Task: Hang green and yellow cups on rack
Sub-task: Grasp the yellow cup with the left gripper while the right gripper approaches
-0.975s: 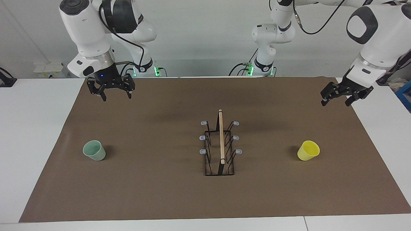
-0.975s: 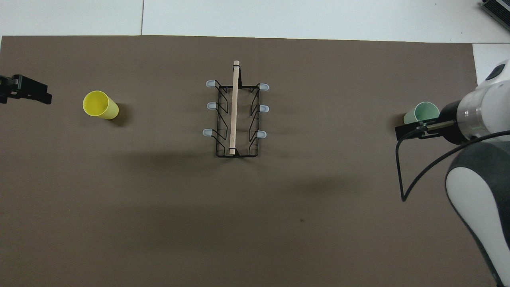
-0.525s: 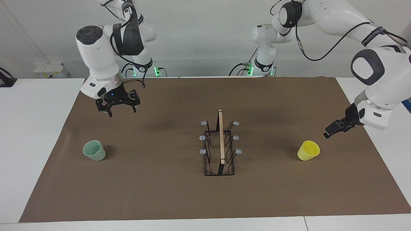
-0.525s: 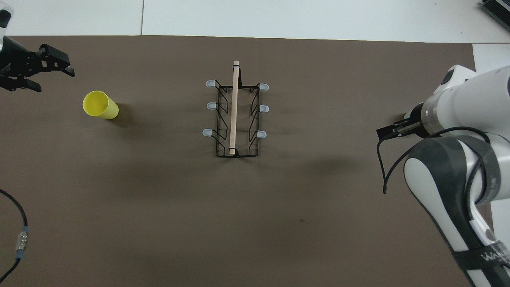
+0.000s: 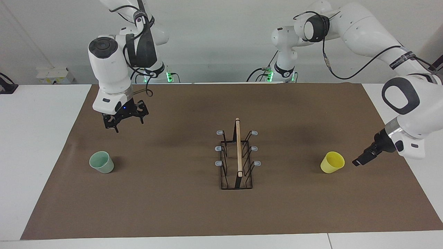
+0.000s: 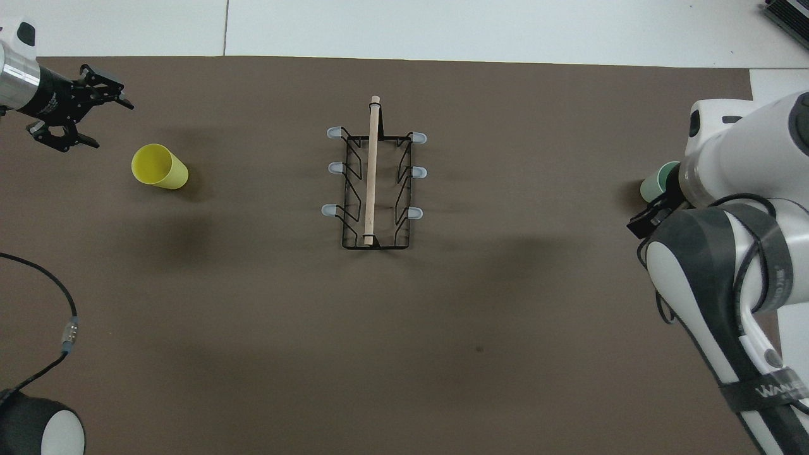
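Note:
The yellow cup (image 5: 332, 162) stands mouth up on the mat toward the left arm's end; it also shows in the overhead view (image 6: 158, 167). My left gripper (image 5: 360, 160) is open and low beside it, a small gap apart, seen open in the overhead view (image 6: 104, 123). The green cup (image 5: 101, 162) stands mouth up toward the right arm's end; in the overhead view the green cup (image 6: 657, 180) is partly covered by my right arm. My right gripper (image 5: 126, 122) is open in the air over the mat, apart from the green cup. The rack (image 5: 237, 155) stands mid-table with no cups on it.
A brown mat (image 5: 173, 207) covers most of the white table (image 5: 34, 138). The rack (image 6: 373, 183) has its wooden rod running toward and away from the robots, with prongs on both sides. A black cable (image 6: 38, 284) hangs from the left arm.
The left gripper has come down from high over the mat's edge to beside the yellow cup. The right gripper has lowered and moved toward the green cup. The cups and rack have not moved.

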